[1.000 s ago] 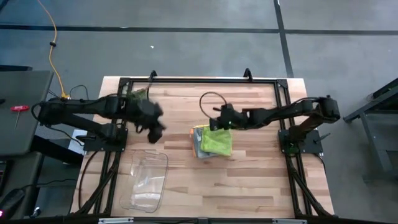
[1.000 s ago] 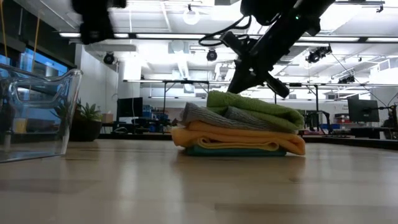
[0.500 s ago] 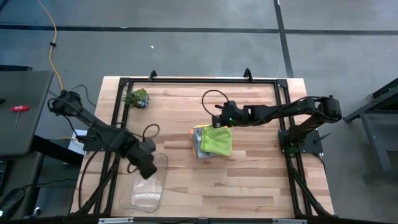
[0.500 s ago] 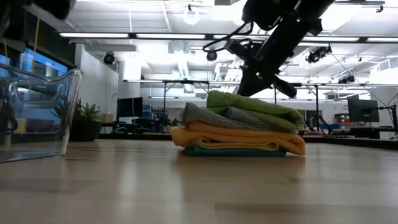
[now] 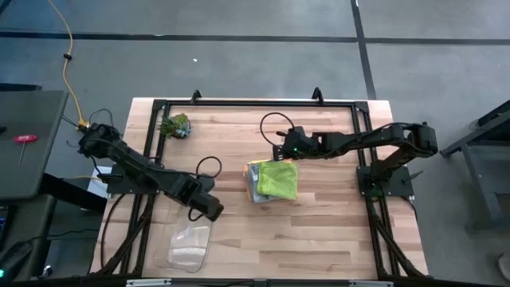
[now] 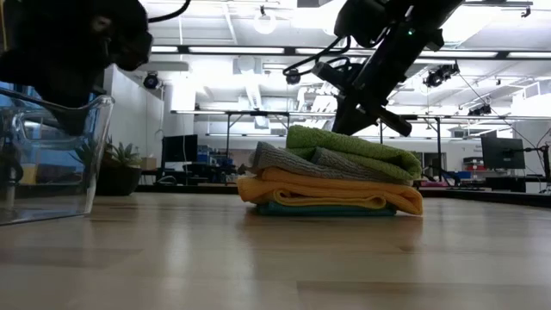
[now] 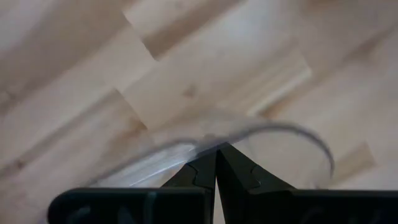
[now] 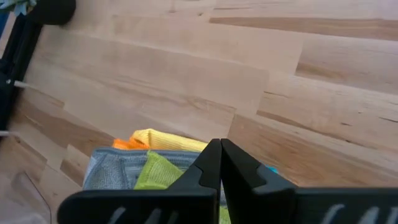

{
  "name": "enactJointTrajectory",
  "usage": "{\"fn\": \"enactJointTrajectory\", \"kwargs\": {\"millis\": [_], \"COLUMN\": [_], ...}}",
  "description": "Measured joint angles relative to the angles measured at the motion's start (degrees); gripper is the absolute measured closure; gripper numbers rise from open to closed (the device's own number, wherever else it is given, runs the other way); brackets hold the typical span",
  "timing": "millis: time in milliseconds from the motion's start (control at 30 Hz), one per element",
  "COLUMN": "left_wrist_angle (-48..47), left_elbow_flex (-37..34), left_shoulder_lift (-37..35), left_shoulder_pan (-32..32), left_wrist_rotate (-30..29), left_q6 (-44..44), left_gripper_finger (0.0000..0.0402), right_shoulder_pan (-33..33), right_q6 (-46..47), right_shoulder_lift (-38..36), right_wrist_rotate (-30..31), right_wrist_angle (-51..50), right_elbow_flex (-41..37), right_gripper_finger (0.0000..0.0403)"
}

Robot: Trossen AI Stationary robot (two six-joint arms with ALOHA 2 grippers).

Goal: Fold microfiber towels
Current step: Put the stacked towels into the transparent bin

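The five towels are lying in one neat pile on the wooden tabletop (image 5: 319,223), near its middle. The lime green towel (image 5: 278,179) is sitting on top. The grey towel (image 6: 288,161) is lying under it, then the orange towel (image 6: 331,184), then the yellow towel (image 6: 331,200), and the teal towel (image 6: 323,209) is at the bottom, touching the wood.

The right tool (image 5: 280,148) is hanging in the air just past the far edge of the pile, a little above it. Its two fingers are pressed together and are holding nothing.

The left tool (image 5: 212,209) is off to the left of the pile, well apart from it. It is hanging over the far end of the clear bin (image 5: 185,245). Its fingers are pressed together too, with nothing between them.

A small green plant (image 5: 175,126) is sitting far from the pile, by the back left corner of the tabletop.
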Motion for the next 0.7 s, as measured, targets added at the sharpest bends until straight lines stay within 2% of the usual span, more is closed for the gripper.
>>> {"fn": "enactJointTrajectory", "kwargs": {"millis": [267, 433, 533, 700], "left_wrist_angle": [-9.6, -11.2, -11.3, -11.2], "left_elbow_flex": [0.0, 0.0, 0.0, 0.0], "left_shoulder_lift": [-0.4, -1.3, -4.5, -14.3], "left_shoulder_pan": [3.3, 5.7, 7.4, 8.6], "left_wrist_rotate": [-3.4, -4.3, -3.6, -3.4], "left_q6": [1.6, 5.1, 8.0, 10.1], "left_gripper_finger": [0.0402, 0.0401, 0.0402, 0.0402], "right_shoulder_pan": [0.0, -0.6, -1.6, -2.3], "right_q6": [0.0, -2.1, -2.6, -3.3], "right_shoulder_lift": [0.0, -0.5, -3.0, -11.0], "right_wrist_rotate": [-0.4, -1.2, -1.8, -2.3], "right_wrist_angle": [-0.3, -0.8, -3.8, -17.2], "right_elbow_flex": [0.0, 0.0, 0.0, 0.0], "right_gripper_finger": [0.0403, 0.0403, 0.0403, 0.0388]}}
